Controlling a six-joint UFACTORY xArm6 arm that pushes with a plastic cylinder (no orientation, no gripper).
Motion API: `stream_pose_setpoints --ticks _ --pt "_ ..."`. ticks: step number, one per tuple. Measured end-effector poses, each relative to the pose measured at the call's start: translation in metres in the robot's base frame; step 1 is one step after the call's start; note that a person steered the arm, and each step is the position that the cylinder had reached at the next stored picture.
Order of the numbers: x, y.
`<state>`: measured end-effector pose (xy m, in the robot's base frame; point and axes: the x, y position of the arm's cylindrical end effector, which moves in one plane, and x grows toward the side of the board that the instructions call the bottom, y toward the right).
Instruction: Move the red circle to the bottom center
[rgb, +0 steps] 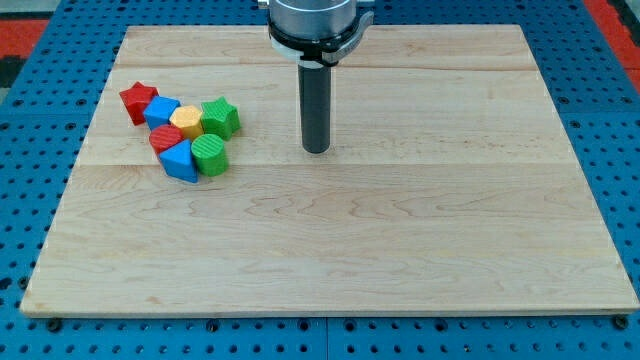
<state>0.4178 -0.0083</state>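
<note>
The red circle lies in a tight cluster of blocks at the view's left, wedged between the blue block above it and the blue triangle-like block below it. My tip stands on the board well to the right of the cluster, touching no block. The rod rises straight up to the arm's round head at the view's top.
The cluster also holds a red star, a yellow hexagon, a green star and a green circle. The wooden board lies on a blue perforated table.
</note>
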Motion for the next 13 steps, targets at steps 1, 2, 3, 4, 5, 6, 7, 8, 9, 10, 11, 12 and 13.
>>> stream_pose_setpoints --ticks 1,2,3,4,5,6,7,8,9,10,11,12,13 --pt "0.000 0.000" --pt "-0.001 0.021" --pt "-0.017 0.036" --pt "-0.059 0.025" --pt "-0.066 0.011" --pt "-0.066 0.011" --pt "-0.066 0.011" --pt "-0.066 0.011" --pt "-0.086 0.001" --pt "-0.099 -0.051" --pt "-0.099 -0.128" --pt "-0.080 -0.173" --pt "-0.081 -0.149"
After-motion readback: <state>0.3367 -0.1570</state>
